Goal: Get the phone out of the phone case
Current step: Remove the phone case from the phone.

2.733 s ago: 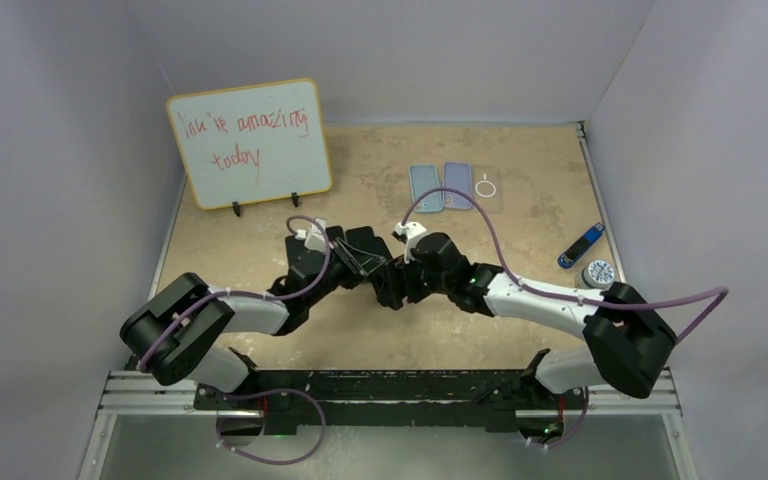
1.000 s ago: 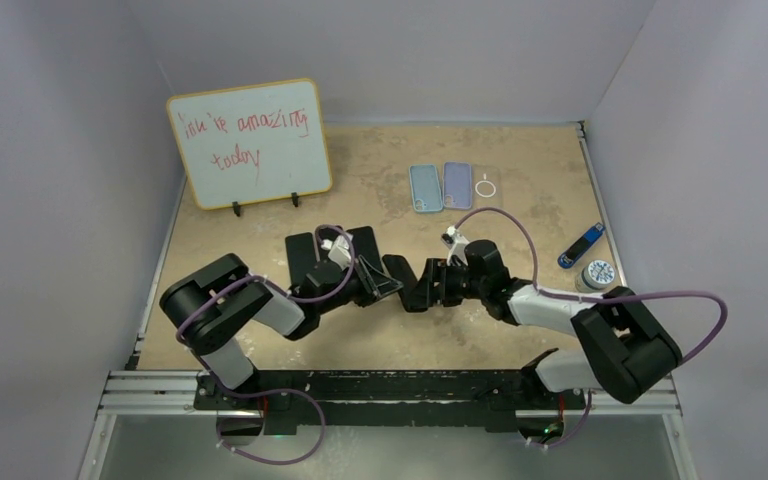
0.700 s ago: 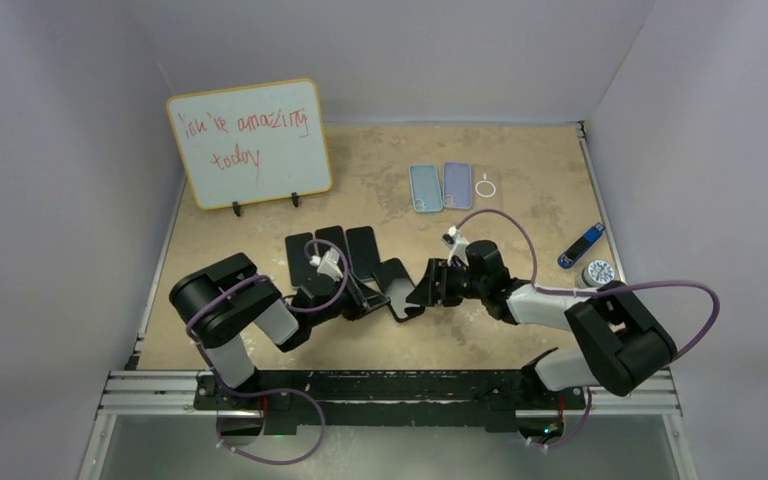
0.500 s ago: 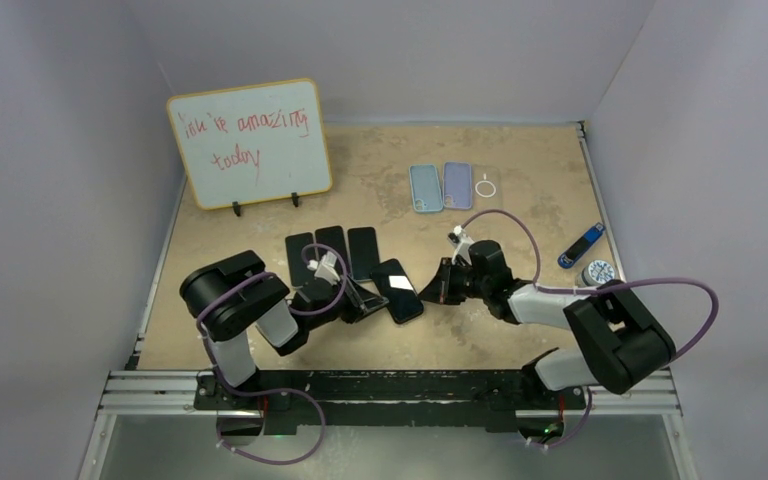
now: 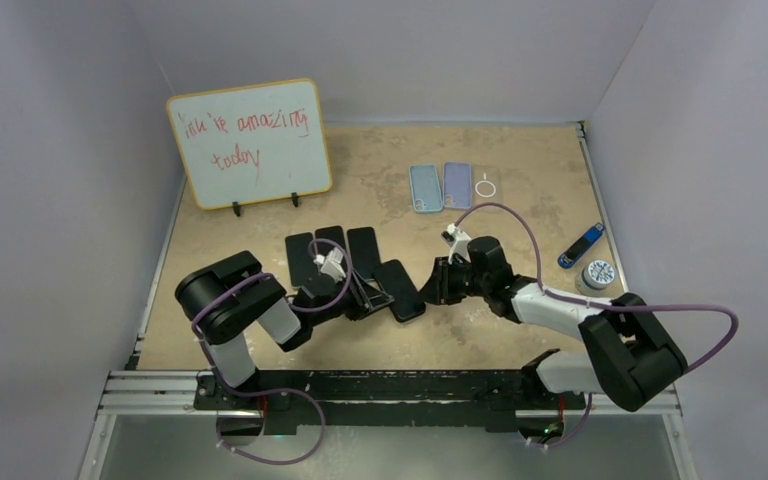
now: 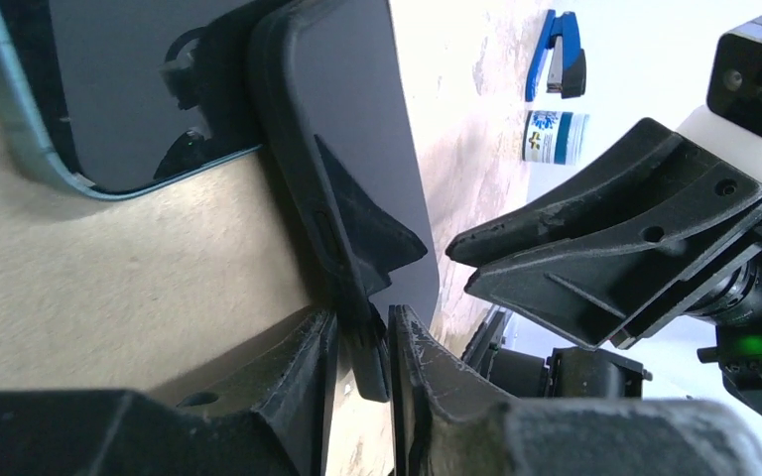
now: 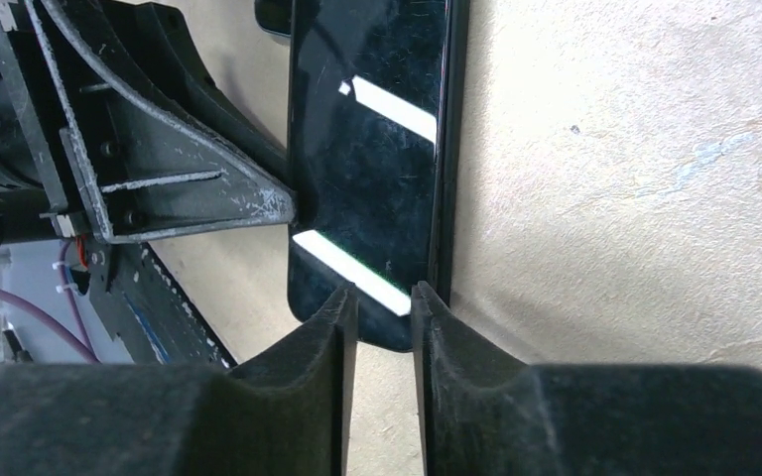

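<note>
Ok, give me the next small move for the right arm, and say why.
Probably ease the right claw forward to hook the phone case's rim at the phone's near end and peel it. The left claw is slightly open at the case's side edge, not gripping it, while the right jaws sit nearly closed at that end, grip unclear.

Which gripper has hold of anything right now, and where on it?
Left gripper: slightly open at the black cased phone, holding nothing, by one long side edge. Right gripper: fingers nearly together over the phone's end; whether they grip it cannot be told.
</note>
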`<state>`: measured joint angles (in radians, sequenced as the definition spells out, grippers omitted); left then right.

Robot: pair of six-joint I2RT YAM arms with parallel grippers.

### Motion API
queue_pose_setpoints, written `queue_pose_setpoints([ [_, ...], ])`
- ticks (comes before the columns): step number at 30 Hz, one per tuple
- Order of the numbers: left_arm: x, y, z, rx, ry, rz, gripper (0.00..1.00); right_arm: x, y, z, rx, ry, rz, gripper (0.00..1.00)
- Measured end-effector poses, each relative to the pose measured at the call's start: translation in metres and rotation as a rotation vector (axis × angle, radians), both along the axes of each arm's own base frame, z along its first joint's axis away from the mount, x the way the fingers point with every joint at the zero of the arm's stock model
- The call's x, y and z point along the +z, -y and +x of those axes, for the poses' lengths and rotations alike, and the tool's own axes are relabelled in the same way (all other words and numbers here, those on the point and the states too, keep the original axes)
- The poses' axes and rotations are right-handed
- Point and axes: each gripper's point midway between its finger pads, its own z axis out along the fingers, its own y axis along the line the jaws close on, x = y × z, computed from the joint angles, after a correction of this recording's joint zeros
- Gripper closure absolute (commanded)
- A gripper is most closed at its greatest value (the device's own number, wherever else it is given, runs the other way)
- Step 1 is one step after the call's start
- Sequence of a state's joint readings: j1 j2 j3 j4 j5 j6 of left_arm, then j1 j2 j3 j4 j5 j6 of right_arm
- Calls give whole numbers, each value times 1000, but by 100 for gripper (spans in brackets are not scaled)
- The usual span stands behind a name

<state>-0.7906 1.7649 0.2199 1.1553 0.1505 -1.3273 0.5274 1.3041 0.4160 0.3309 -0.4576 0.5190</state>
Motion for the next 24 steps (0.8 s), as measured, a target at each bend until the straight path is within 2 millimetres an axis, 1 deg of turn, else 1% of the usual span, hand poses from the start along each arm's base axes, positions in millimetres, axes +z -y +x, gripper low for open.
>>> queue_pose_setpoints([
  [4, 5, 8, 2, -22, 15, -4, 66, -3, 0, -1, 7, -6, -3, 55],
  [9, 9, 15, 3, -39, 23, -15, 64, -7, -1, 0, 5, -13, -4, 53],
  [12, 11, 17, 3, -44, 27, -21, 64, -8, -2, 0, 6, -15, -3, 53],
  [14, 13, 19, 5, -44, 31, -26, 66, -9, -2, 0, 6, -15, -2, 53],
  [17, 16, 24, 10, -45, 40, -34, 73, -10, -2, 0, 7, -13, 1, 52],
  [21, 17, 29, 15, -38, 44, -39, 91, -10, -2, -1, 10, -11, 6, 48],
  [23, 19, 29, 17, -35, 48, -44, 100, -9, -2, -3, 15, -12, 15, 41],
  [24, 19, 30, 17, -34, 49, -44, 100, -8, -3, -3, 19, -10, 23, 37],
])
